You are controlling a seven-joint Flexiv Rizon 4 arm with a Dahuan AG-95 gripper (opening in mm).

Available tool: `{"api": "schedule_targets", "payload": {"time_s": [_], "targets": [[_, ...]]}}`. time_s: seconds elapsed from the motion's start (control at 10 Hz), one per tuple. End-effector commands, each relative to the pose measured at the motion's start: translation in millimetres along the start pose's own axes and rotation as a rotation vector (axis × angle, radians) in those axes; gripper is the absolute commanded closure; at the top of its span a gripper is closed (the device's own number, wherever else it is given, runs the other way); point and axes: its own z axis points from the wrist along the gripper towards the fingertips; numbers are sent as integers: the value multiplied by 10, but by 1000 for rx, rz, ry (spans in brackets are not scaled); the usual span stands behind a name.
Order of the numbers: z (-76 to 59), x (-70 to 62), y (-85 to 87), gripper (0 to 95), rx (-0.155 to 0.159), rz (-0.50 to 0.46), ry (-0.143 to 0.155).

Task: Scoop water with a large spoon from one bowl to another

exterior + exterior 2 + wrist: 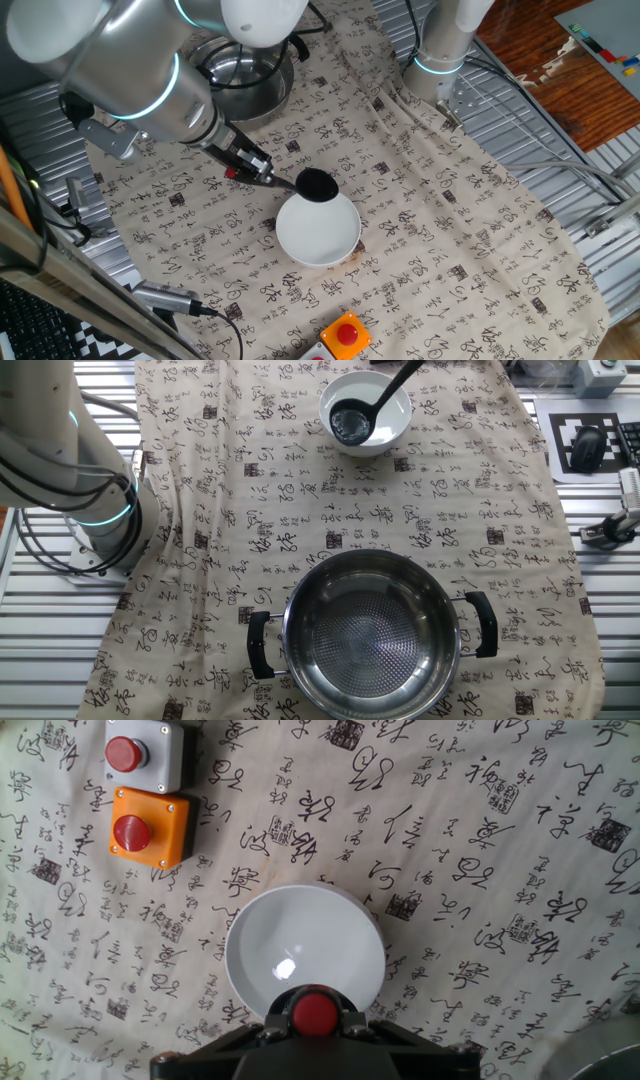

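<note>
The plain white bowl (318, 230) stands on the patterned cloth; it also shows in the other fixed view (366, 412) and the hand view (305, 950). The black ladle's round scoop (317, 185) hangs over the bowl's far rim; in the other fixed view the scoop (350, 423) sits inside the bowl. My gripper (252, 168) is shut on the ladle's handle near its red tip (315, 1013). The shiny steel pot (370, 630) with two black side handles stands apart from the bowl; in one fixed view the pot (245, 75) is partly hidden behind my arm.
An orange box with a red button (150, 825) and a grey box with a red button (143, 754) lie on the cloth near the bowl. A second arm's base (95, 510) stands at the cloth's edge. Ribbed metal table surrounds the cloth.
</note>
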Motion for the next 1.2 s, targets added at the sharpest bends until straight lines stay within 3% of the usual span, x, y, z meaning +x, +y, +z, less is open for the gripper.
{"api": "schedule_targets", "payload": {"time_s": [0.1,1.2], "targets": [[-3,7,-24,950,2,-8,4],[-16,130,-355,950,14,-75,17]]}}
